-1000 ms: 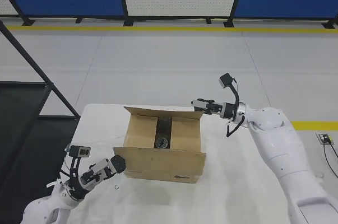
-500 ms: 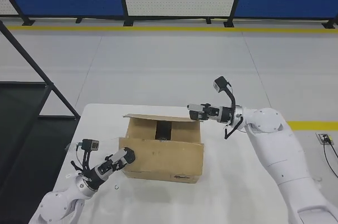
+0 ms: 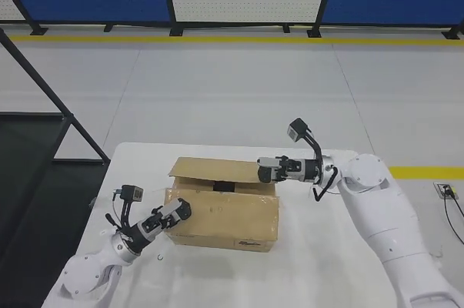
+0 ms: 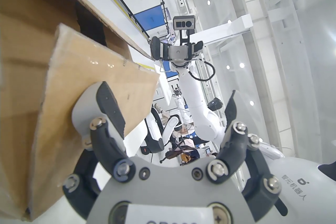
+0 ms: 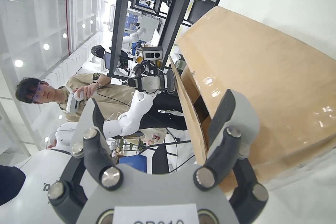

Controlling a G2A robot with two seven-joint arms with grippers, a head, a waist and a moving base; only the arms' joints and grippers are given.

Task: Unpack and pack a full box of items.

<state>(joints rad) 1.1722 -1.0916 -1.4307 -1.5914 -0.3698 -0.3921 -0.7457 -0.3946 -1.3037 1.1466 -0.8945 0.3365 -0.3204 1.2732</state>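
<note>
The box (image 3: 224,212) sits mid-table (image 3: 324,254). A second ago both long flaps stood open and a dark item showed inside. Since then the near flap (image 3: 216,196) and the far flap (image 3: 216,169) have swung in toward each other, leaving a thin dark slot (image 3: 228,186) between them. By that, the packing looks finished and this is the closing step, with the last bit of fold left to press down.

The left gripper (image 3: 179,209) is at the near flap's left end and the right gripper (image 3: 266,170) at the far flap's right end. Both have come in with the flaps.

From above, neither jaw opening can be read. The left wrist view settles it for the left gripper (image 4: 168,93): spread wide, gripping nothing, one finger (image 4: 110,107) flat on the near flap (image 4: 86,72). The right wrist view does the same for the right gripper (image 5: 160,99): wide, empty, one finger (image 5: 223,117) on the far flap (image 5: 262,72). Both wrist views also show the flap edges apart, not touching
</note>
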